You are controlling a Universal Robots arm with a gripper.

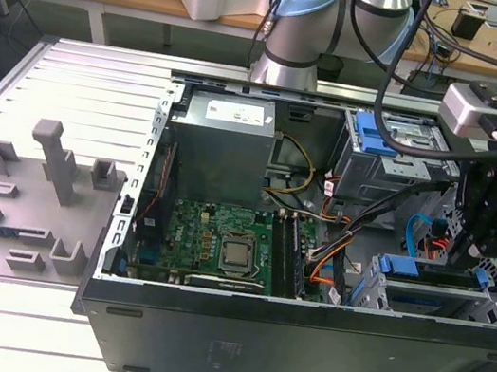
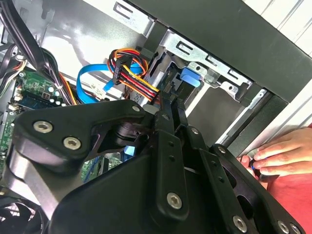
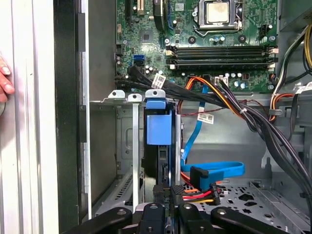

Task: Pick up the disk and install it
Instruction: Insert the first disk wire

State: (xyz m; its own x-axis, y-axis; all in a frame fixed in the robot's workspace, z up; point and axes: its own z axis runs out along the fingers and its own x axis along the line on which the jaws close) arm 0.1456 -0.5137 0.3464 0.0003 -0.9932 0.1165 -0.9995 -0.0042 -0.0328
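At the exterior view's left, the slatted worktop [image 1: 86, 71] carries a grey fixture [image 1: 50, 172] just short of the open computer case [image 1: 296, 353]. In the centre the motherboard [image 1: 220, 239] lies flat. Further right, the disk [image 3: 158, 141], seen edge-on, sits inside the drive cage [image 3: 134, 146]. Metal walls are close on both flanks and its blue handle is at the cage mouth. The pincer [image 3: 165, 191] is at the disk's opposite end among cables [image 3: 200, 195]; it is almost closed. A hand [image 2: 280, 153] is over the worktop, clear of the case.
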